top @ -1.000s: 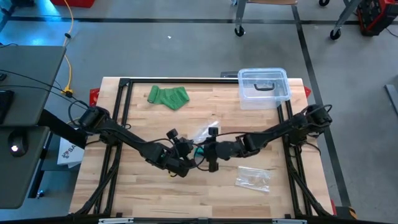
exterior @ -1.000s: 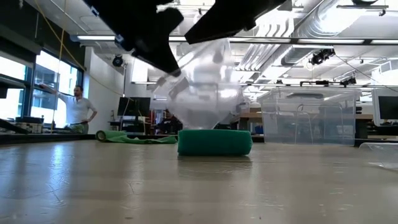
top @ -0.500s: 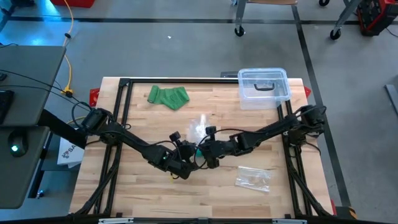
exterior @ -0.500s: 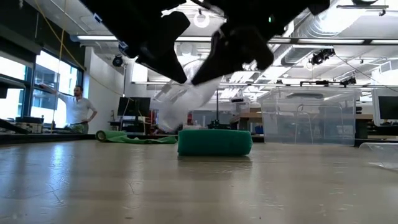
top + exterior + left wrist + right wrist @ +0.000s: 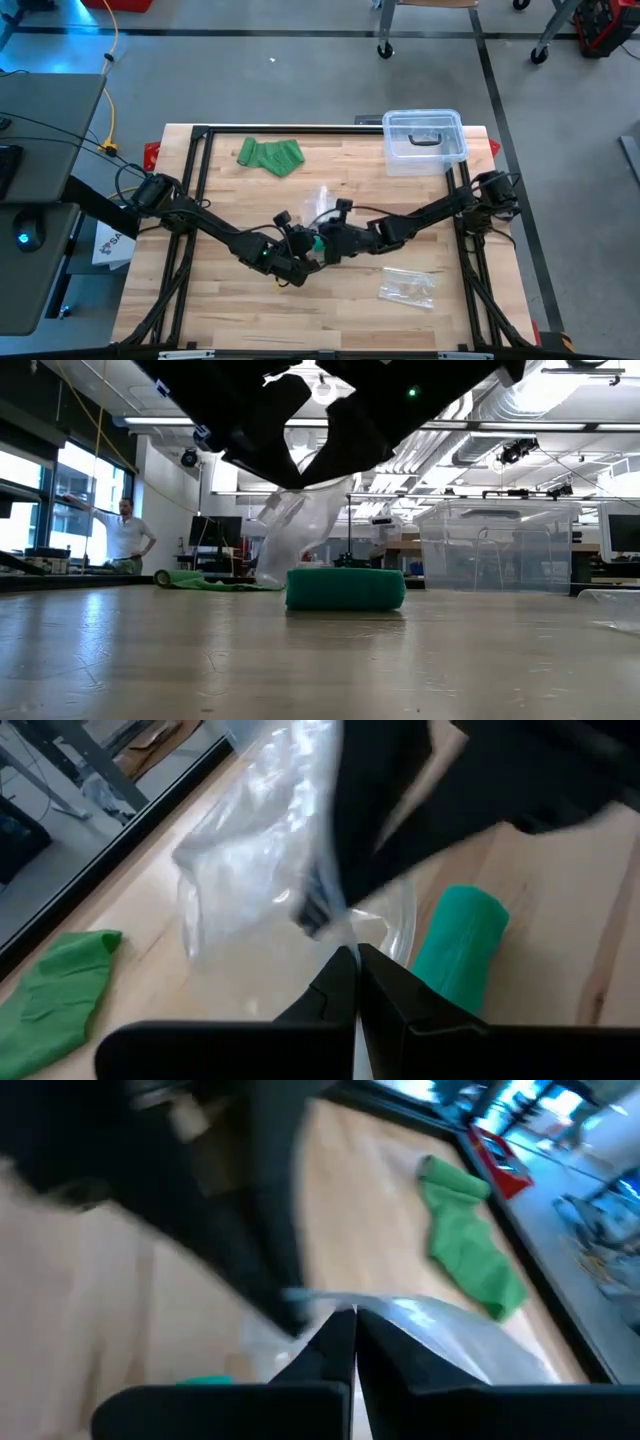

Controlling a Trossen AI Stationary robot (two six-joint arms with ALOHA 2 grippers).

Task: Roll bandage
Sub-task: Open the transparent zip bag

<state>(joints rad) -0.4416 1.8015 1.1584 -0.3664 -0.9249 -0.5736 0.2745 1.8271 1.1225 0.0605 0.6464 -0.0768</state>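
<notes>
**What our table carries**

We see a pale wooden table [image 5: 230, 310] with a dark frame. Our landmark is the clear lidded box [image 5: 424, 141] at its far right corner. Left of it lies a crumpled green cloth [image 5: 271, 155]; nearer us, a small clear packet [image 5: 407, 287]; towards the middle, a green bandage roll [image 5: 345, 589].

A rolled green bandage [image 5: 345, 588] lies on its side on the wooden table [image 5: 230, 300], near mid-table. Above it, a crumpled clear plastic wrapper [image 5: 295, 525] hangs off the table, pinched between both grippers. A second, loosely unrolled green bandage [image 5: 271, 155] lies well apart, near the far edge.
</notes>
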